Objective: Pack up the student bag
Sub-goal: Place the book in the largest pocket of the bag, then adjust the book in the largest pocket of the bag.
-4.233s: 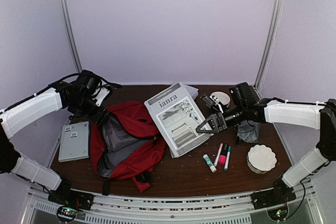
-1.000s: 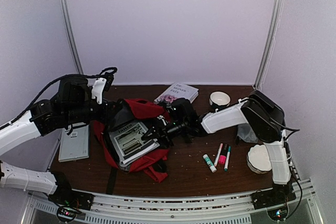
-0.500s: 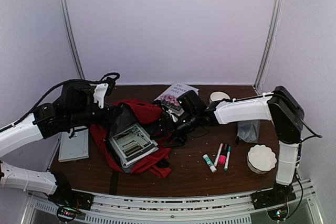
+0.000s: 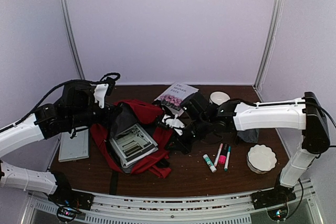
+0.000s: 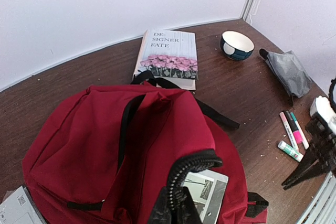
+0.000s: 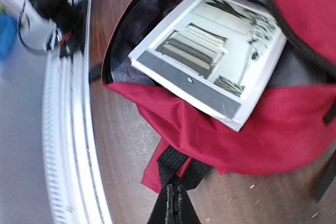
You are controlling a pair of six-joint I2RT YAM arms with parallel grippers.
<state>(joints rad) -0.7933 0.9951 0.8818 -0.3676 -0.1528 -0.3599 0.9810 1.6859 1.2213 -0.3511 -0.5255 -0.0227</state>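
Observation:
The student bag (image 4: 148,113) lies open at the middle left of the table, red with a grey lining. A grey-and-white magazine (image 4: 132,143) sits in its mouth with a corner sticking out. My left gripper (image 5: 176,204) is shut on the black zip edge (image 5: 188,169) of the bag and holds the opening up. In the top view the left gripper (image 4: 119,113) is at the bag's upper left. My right gripper (image 4: 181,144) is just right of the bag. In its wrist view the right gripper (image 6: 174,206) is shut with nothing in it, its tips just short of a black strap (image 6: 181,167).
A book with pink flowers (image 4: 176,96) and a small bowl (image 4: 219,98) lie at the back. Markers (image 4: 223,155) and a glue stick (image 4: 209,162) lie right of the bag, with a white fluted dish (image 4: 261,158) beyond. A grey pouch (image 5: 286,71) is at the right, a grey notebook (image 4: 73,143) at the left.
My right gripper has let go of the magazine, pulled back to the right out of the bag and shut. The magazine stays in the bag. The left gripper still holds the zip edge.

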